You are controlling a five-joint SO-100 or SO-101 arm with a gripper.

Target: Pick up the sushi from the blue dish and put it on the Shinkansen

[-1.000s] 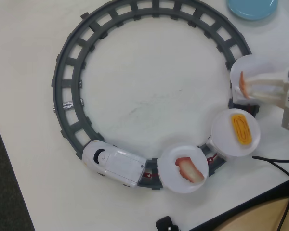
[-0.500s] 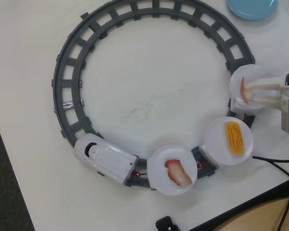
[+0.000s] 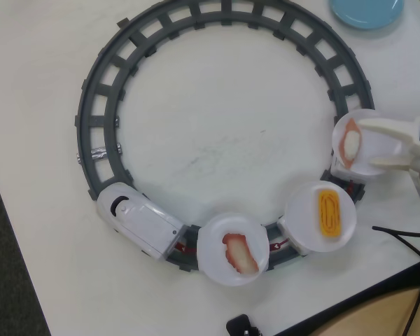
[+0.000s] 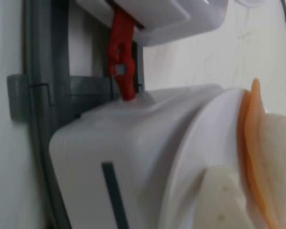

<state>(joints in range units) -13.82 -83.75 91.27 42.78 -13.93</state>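
Observation:
The sushi (image 3: 351, 142), whitish with orange edges, lies on the round white disc (image 3: 378, 147) of the last car of the Shinkansen (image 3: 136, 220), at the right of the overhead view. My gripper (image 3: 367, 143) reaches in from the right, jaws spread, tips just right of the sushi; the upper fingertip is at its top end, the lower one apart from it. In the wrist view the sushi (image 4: 264, 157) fills the right edge beside one pale finger (image 4: 224, 200), above the white car (image 4: 133, 157). The blue dish (image 3: 367, 10) sits at the top right, its visible part bare.
The grey ring track (image 3: 98, 105) circles the table. The first disc carries a red-and-white piece (image 3: 239, 252), the one behind it a yellow egg piece (image 3: 329, 212). A red coupler (image 4: 121, 57) joins two cars. A black cable (image 3: 406, 241) lies lower right. The table edge runs along the left and bottom right.

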